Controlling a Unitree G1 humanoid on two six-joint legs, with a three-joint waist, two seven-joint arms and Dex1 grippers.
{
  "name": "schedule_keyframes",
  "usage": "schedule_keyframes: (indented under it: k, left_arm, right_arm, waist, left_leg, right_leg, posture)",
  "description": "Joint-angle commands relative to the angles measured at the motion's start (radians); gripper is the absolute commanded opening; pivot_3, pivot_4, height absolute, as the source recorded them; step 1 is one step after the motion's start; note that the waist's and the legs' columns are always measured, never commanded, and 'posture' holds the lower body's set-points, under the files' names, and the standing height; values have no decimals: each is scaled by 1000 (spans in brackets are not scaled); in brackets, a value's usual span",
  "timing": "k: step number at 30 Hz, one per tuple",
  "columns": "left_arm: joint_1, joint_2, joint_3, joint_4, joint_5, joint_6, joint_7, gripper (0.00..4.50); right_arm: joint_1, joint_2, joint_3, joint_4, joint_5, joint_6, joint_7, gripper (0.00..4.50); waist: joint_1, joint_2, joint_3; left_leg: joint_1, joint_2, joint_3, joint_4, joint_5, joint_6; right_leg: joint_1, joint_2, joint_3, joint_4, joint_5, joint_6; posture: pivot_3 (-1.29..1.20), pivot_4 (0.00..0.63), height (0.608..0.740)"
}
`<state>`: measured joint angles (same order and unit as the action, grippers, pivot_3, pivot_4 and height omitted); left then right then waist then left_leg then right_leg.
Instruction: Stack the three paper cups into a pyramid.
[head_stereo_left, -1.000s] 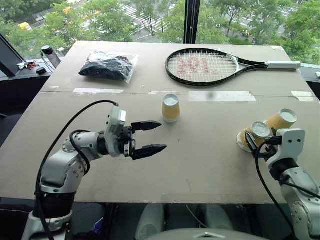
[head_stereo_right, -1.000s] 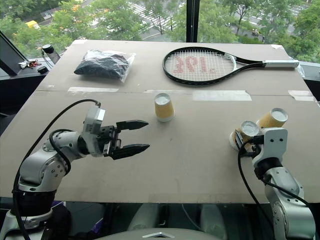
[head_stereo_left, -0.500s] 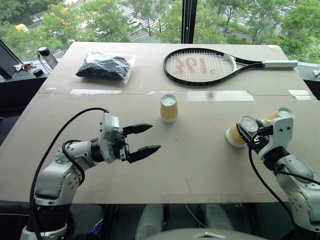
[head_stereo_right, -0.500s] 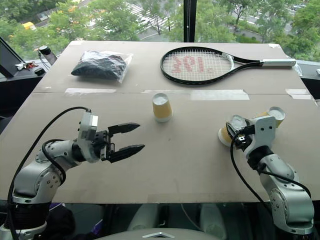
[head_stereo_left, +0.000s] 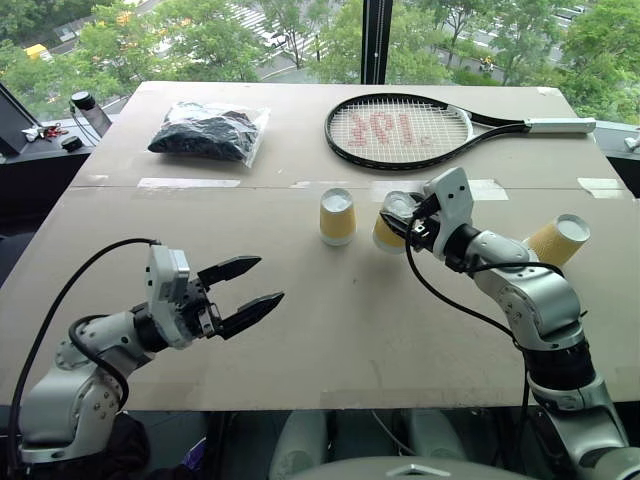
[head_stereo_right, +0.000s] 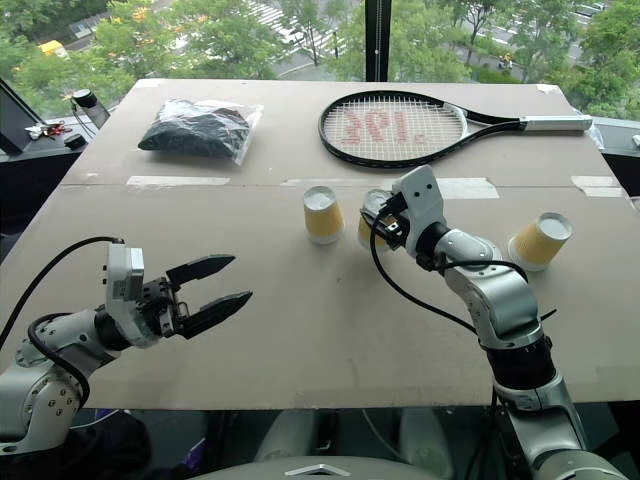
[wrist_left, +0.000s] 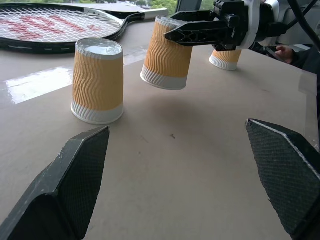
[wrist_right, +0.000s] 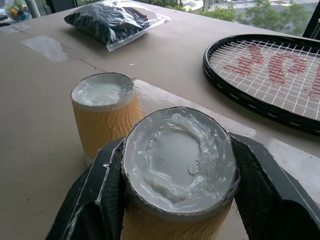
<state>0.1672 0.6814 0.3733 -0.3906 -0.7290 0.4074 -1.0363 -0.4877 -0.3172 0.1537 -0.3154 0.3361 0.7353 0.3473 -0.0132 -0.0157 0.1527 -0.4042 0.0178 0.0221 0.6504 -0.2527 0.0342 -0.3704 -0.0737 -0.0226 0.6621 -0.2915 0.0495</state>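
One paper cup stands upside down on the brown table, near its middle. Just to its right hangs a second cup, also upside down and slightly tilted, a little above the table. My right gripper is shut on it, with a finger on each side. The third cup stands apart at the far right of the table. At the near left, my left gripper is open and holds nothing. It points toward the two middle cups from a distance.
A tennis racket lies at the back of the table, its handle to the right. A clear bag of dark stuff lies at the back left. Strips of tape run across the table's seam.
My right gripper shut on one of the two right-hand cups and carried it left, up beside the middle cup. My left gripper drew back toward the near left, still open.
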Motion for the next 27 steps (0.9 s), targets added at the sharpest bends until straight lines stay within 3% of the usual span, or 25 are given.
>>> schedule_keyframes:
  k: [1, 11, 21, 26, 27]
  left_arm:
    - [18, -2, 53, -46, -20, -25, 20, 4500]
    - [53, -5, 89, -41, -24, -49, 12, 4500]
    - [57, -4, 167, -5, -87, -61, -43, 4500]
    - [58, -18, 194, 8, -155, -53, -77, 4500]
    - [51, -21, 191, 9, -163, -51, -81, 4500]
  right_arm:
    - [-56, 32, 26, 38, -25, -42, 21, 2394]
    - [-124, 119, 54, 215, -108, -140, 22, 2394]
    - [-131, 136, 74, 291, -169, -207, 63, 2394]
    - [-125, 116, 82, 284, -200, -248, 94, 4444]
    - [-118, 102, 74, 254, -200, -245, 102, 4444]
  waist:
    - [-1, 0, 0]
    - [-1, 0, 0]
    - [-4, 0, 0]
    - [-4, 0, 0]
    - [-4, 0, 0]
  left_leg:
    - [0, 0, 0, 0, 0, 0]
    - [0, 1, 0, -1, 0, 0]
    - [0, 1, 0, -1, 0, 0]
    - [0, 1, 1, -1, 0, 0]
    - [0, 1, 1, -1, 0, 0]
  right_leg:
    - [0, 0, 0, 0, 0, 0]
    - [-1, 1, 0, 1, 0, 0]
    - [-1, 1, 1, 1, 0, 0]
    - [-1, 1, 1, 1, 0, 0]
    - [-1, 1, 1, 1, 0, 0]
  posture:
    - [0, 150, 740]
    - [0, 150, 740]
    - [0, 150, 740]
    - [0, 150, 740]
    - [0, 150, 740]
